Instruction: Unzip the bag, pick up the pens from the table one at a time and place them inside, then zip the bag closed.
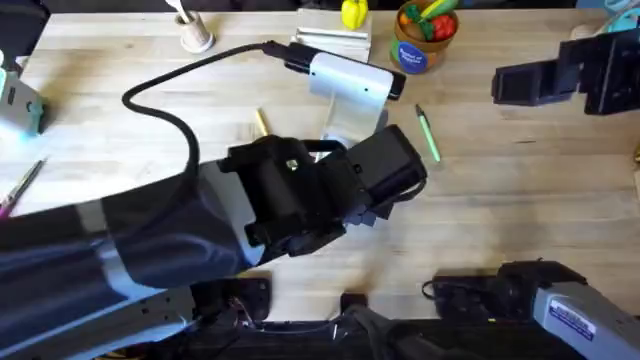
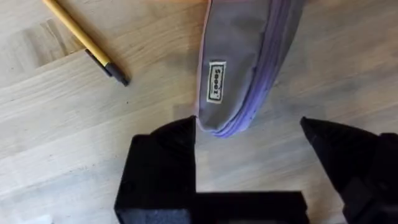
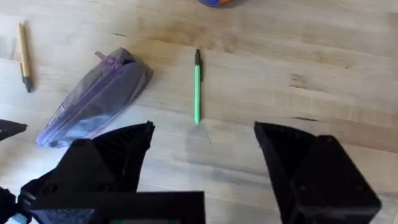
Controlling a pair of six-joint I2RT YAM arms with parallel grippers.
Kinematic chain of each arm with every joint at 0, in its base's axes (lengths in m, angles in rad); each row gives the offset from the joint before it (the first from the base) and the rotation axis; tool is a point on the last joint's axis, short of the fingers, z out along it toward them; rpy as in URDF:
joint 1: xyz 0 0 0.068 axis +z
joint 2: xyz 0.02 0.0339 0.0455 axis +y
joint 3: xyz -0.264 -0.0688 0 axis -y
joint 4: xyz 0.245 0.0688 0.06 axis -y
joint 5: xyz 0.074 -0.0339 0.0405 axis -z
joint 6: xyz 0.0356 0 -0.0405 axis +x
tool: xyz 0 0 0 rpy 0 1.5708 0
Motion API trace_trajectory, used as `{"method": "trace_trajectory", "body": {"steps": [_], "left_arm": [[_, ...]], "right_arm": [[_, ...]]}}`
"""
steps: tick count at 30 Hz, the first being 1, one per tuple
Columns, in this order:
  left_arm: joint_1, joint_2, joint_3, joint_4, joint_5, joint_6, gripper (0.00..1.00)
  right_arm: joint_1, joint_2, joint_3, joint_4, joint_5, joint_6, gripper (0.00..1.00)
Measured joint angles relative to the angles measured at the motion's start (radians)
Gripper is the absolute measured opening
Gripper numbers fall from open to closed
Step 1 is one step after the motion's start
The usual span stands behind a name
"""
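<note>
Your left gripper (image 2: 249,127) is hanging low over the near end of the purple pencil pouch (image 2: 249,56), with its fingers spread wide apart and holding nothing. The pouch is lying flat on the bench (image 3: 298,62), still zipped. The yellow pen (image 2: 84,40) is lying near one side of it, the green pen (image 3: 197,87) on the other. Your right gripper (image 3: 202,134) is open too, up above the bench.

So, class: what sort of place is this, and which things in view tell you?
Probably a robot test bench, not a classroom: two arms work at a wooden table laid with props, a purple pouch, a green pen and a tub of toy food.
</note>
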Motion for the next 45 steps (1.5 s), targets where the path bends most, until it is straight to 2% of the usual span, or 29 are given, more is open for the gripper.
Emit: {"method": "trace_trajectory", "body": {"steps": [11,18,24,27,28,31,34,36,37,42,43,45], "left_arm": [[0.000,0.000,0.000,0.011,-0.003,-0.021,0.993],[0.012,0.029,-0.013,0.027,-0.051,-0.024,0.994],[0.021,0.054,-0.029,0.053,-0.062,0.048,0.996],[0.021,0.054,-0.029,0.070,-0.069,0.082,0.967],[0.021,0.054,-0.029,0.075,-0.071,0.092,0.914],[0.021,0.054,-0.029,0.084,-0.072,0.115,0.658],[0.021,0.054,-0.029,0.084,-0.071,0.128,0.306],[0.021,0.054,-0.029,0.086,-0.071,0.135,0.125],[0.021,0.055,-0.029,0.087,-0.071,0.139,0.066],[0.021,0.056,-0.029,0.085,-0.069,0.151,0.045],[0.023,0.056,-0.029,0.088,-0.055,0.197,0.045],[0.031,0.056,-0.029,0.092,-0.040,0.232,0.043]], "right_arm": [[0.000,0.000,0.000,0.000,0.000,-0.003,0.998],[0.000,0.000,0.000,0.000,0.000,-0.004,0.997],[0.000,0.000,0.000,0.000,0.000,-0.006,0.997],[0.000,0.000,0.000,0.000,0.000,-0.007,0.998],[0.000,0.000,0.000,0.000,0.000,-0.007,0.998],[0.000,0.000,0.000,0.000,0.000,-0.007,0.998],[0.000,0.000,0.000,0.000,0.000,-0.007,0.998],[0.000,0.000,0.000,0.000,0.000,-0.007,0.998],[0.000,0.000,0.000,0.000,0.000,-0.007,0.998],[0.000,0.000,0.000,0.000,0.000,-0.007,0.998],[0.000,0.000,0.000,0.000,0.000,-0.007,0.997],[0.000,0.000,0.000,0.000,0.000,-0.007,0.997]]}}
